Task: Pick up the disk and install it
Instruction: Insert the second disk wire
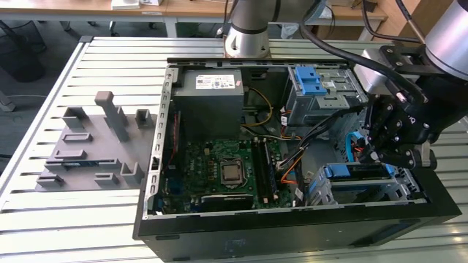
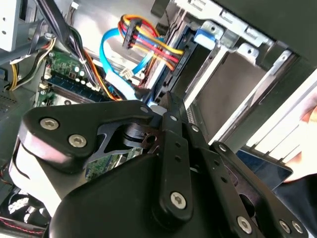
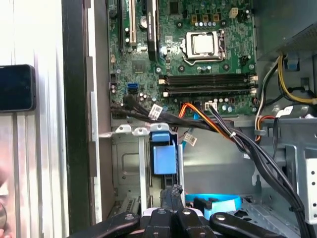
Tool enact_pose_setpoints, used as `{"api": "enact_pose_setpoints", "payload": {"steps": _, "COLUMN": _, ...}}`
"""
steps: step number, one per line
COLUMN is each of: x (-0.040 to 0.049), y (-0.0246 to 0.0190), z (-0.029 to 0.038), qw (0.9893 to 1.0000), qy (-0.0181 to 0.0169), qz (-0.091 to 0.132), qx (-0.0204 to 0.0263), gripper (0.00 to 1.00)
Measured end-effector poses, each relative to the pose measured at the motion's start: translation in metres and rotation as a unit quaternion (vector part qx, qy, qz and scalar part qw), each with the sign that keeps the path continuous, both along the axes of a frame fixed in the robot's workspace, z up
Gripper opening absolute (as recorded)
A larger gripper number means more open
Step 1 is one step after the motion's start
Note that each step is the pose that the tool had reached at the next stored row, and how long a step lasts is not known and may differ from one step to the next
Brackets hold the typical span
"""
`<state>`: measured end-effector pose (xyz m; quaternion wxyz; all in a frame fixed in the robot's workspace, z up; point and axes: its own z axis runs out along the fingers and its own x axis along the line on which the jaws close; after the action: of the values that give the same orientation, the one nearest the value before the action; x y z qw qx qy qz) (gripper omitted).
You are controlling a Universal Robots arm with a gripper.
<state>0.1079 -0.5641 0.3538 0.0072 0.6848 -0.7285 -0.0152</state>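
We see the gripper (image 1: pixel 395 156) lowered into the open computer case (image 1: pixel 292 230), which lies on its side on the slatted desk (image 1: pixel 44 219), near the desk's edge at the exterior view's right. The gripper sits right at the drive cage (image 1: pixel 365 192) in the case's corner, and the disk (image 1: pixel 358 171) rests in that cage with its blue rail showing on top. In the first wrist view the blue latch (image 3: pixel 163 156) of the disk stands in the cage slot just ahead of the fingers (image 3: pixel 171 196). The fingers look drawn close together, perhaps pinched on the disk's edge, though we cannot tell whether they truly grip it or only press it. We judge the gripper is held so to seat the disk along the slot. The disk's long axis seems to run along the case's front wall, standing on edge, its latch end pointing sideways toward the motherboard
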Motion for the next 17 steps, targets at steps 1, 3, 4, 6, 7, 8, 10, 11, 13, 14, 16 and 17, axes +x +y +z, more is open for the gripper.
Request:
{"api": "enact_pose_setpoints", "payload": {"steps": 1, "x": -0.0020, "y": -0.0001, "z": 0.0000, "qw": 1.0000, "qy": -0.0001, "qz": 0.000, "qx": -0.0001, "gripper": 0.11}}
{"api": "enact_pose_setpoints", "payload": {"steps": 3, "x": -0.0031, "y": -0.0002, "z": 0.0007, "qw": 1.0000, "qy": -0.0001, "qz": 0.000, "qx": 0.0001, "gripper": 0.11}}
{"api": "enact_pose_setpoints", "payload": {"steps": 4, "x": -0.0031, "y": -0.0001, "z": 0.0017, "qw": 1.0000, "qy": -0.0001, "qz": 0.000, "qx": 0.0001, "gripper": 0.11}}
{"api": "enact_pose_setpoints", "payload": {"steps": 6, "x": -0.0031, "y": -0.0001, "z": 0.0045, "qw": 1.0000, "qy": -0.0002, "qz": 0.000, "qx": 0.0003, "gripper": 0.11}}
{"api": "enact_pose_setpoints", "payload": {"steps": 7, "x": -0.0031, "y": -0.0001, "z": 0.0060, "qw": 1.0000, "qy": -0.0001, "qz": 0.000, "qx": 0.0003, "gripper": 0.11}}
{"api": "enact_pose_setpoints", "payload": {"steps": 8, "x": -0.0031, "y": -0.0001, "z": 0.0077, "qw": 1.0000, "qy": -0.0001, "qz": 0.000, "qx": 0.0003, "gripper": 0.11}}
{"api": "enact_pose_setpoints", "payload": {"steps": 10, "x": -0.0032, "y": 0.0000, "z": 0.0110, "qw": 1.0000, "qy": -0.0001, "qz": 0.000, "qx": 0.0003, "gripper": 0.11}}
{"api": "enact_pose_setpoints", "payload": {"steps": 11, "x": -0.0031, "y": 0.0000, "z": 0.0125, "qw": 1.0000, "qy": -0.0001, "qz": 0.000, "qx": 0.0004, "gripper": 0.11}}
{"api": "enact_pose_setpoints", "payload": {"steps": 13, "x": -0.0031, "y": 0.0000, "z": 0.0160, "qw": 1.0000, "qy": -0.0001, "qz": 0.000, "qx": 0.0006, "gripper": 0.11}}
{"api": "enact_pose_setpoints", "payload": {"steps": 14, "x": -0.0031, "y": 0.0001, "z": 0.0174, "qw": 1.0000, "qy": -0.0001, "qz": 0.000, "qx": 0.0006, "gripper": 0.11}}
{"api": "enact_pose_setpoints", "payload": {"steps": 16, "x": -0.0031, "y": 0.0002, "z": 0.0195, "qw": 1.0000, "qy": -0.0001, "qz": 0.000, "qx": 0.0006, "gripper": 0.11}}
{"api": "enact_pose_setpoints", "payload": {"steps": 17, "x": -0.0032, "y": 0.0002, "z": 0.0203, "qw": 1.0000, "qy": -0.0001, "qz": 0.000, "qx": 0.0006, "gripper": 0.11}}
